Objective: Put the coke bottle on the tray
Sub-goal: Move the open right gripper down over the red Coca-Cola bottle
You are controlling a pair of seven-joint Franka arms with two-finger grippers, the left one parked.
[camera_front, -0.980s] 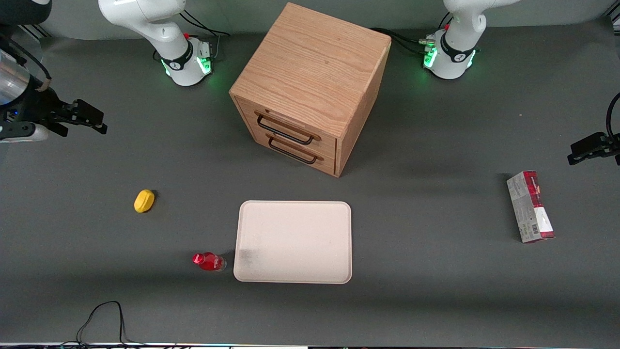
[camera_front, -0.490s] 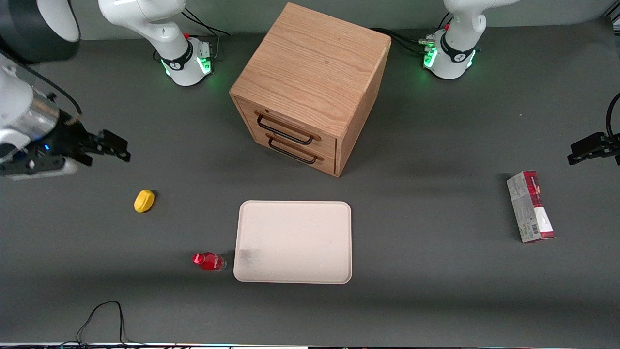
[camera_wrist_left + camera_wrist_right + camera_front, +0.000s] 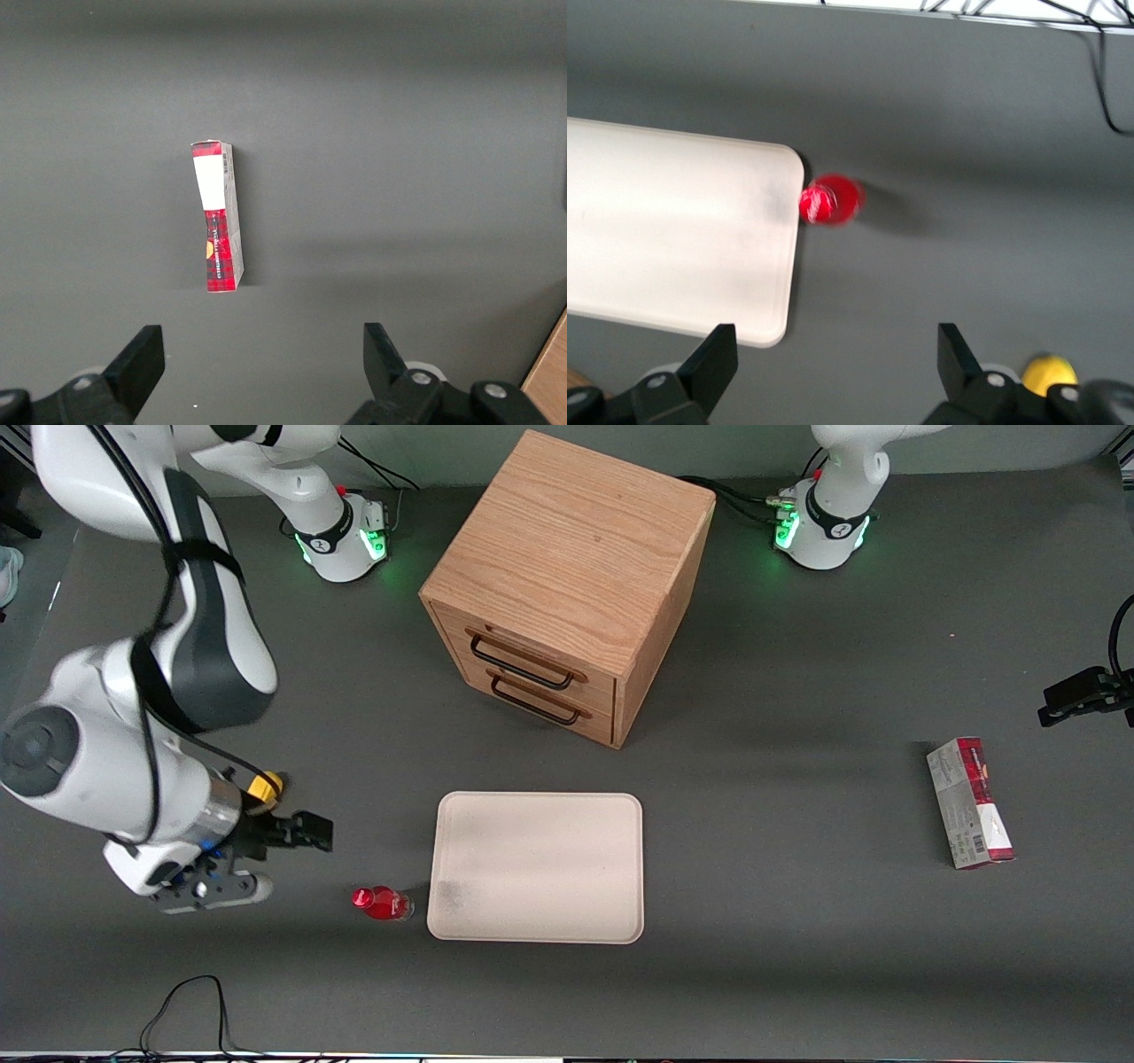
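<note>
no readable label, tiny red bottle [image 3: 381, 903] upright, touching the tray [image 3: 536, 866] rim, gripper [image 3: 306, 832] open above table, near bottle

The small red coke bottle [image 3: 382, 903] stands on the table just beside the flat cream tray [image 3: 537, 866], tray bare.

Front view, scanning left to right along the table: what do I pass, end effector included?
End effector → coke bottle → tray → carton. The lemon overlaps the arm, so I leave it out.
</note>
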